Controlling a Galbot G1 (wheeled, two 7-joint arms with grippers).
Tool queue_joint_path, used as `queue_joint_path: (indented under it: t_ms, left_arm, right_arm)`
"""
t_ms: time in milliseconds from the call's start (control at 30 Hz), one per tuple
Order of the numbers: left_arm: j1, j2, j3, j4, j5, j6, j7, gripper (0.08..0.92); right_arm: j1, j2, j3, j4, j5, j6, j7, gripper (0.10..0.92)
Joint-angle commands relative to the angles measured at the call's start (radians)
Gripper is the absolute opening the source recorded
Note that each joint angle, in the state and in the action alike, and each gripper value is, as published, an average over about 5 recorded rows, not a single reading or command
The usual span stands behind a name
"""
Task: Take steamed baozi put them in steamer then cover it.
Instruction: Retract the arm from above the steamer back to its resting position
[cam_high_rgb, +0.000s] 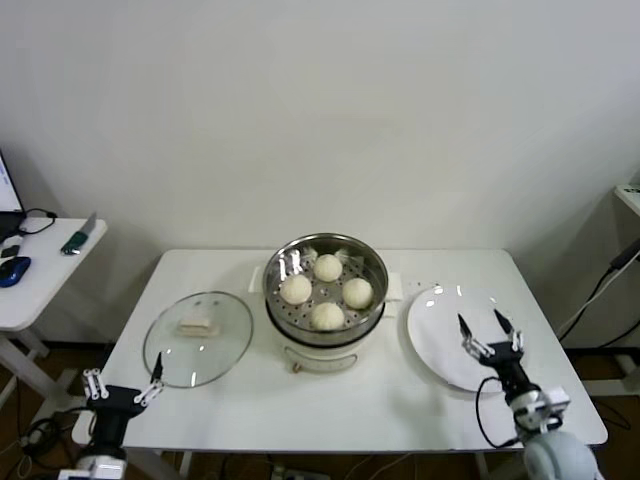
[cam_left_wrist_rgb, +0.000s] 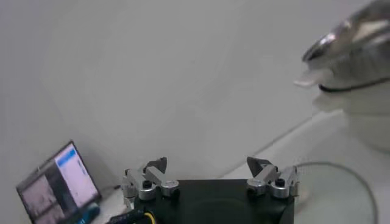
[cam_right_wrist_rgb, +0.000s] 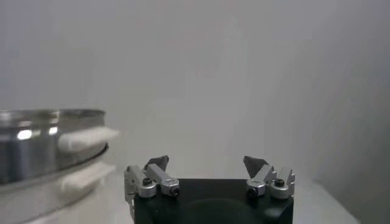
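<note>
Several cream-white baozi (cam_high_rgb: 327, 291) lie inside the shiny steamer (cam_high_rgb: 370, 312), which stands on its white cooker base mid-table. The steamer's rim also shows in the left wrist view (cam_left_wrist_rgb: 347, 36) and in the right wrist view (cam_right_wrist_rgb: 42, 146). The glass cover (cam_high_rgb: 215, 350) with its cream handle lies flat on the table left of the steamer. My left gripper (cam_high_rgb: 123, 385) hovers open and empty at the table's front-left corner, just in front of the cover. My right gripper (cam_high_rgb: 489, 335) is open and empty above the white plate (cam_high_rgb: 435, 320).
The plate to the right of the steamer holds nothing. A side table (cam_high_rgb: 30, 290) at far left carries a mouse and a laptop (cam_left_wrist_rgb: 58, 185). A white wall stands behind the table.
</note>
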Motion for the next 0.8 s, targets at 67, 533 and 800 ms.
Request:
queue_joint_path:
  t_ms: [67, 533, 800]
  left_arm:
    - [-0.031, 0.061, 0.033, 0.051, 0.448, 0.033, -0.155, 0.823]
    - [-0.196, 0.065, 0.085, 0.342, 0.794, 0.052, -0.288, 0.823]
    - [-0.237, 0.052, 0.110, 0.393, 0.832, 0.050, -0.286, 0.823]
  right_arm:
    - [-0.149, 0.161, 0.010, -0.045, -0.081, 0.103, -0.011, 0.823]
    - [-0.168, 0.197, -0.005, -0.024, -0.083, 0.132, -0.006, 0.823]
    - [-0.171, 0.193, 0.014, 0.029, -0.068, 0.096, -0.001, 0.823]
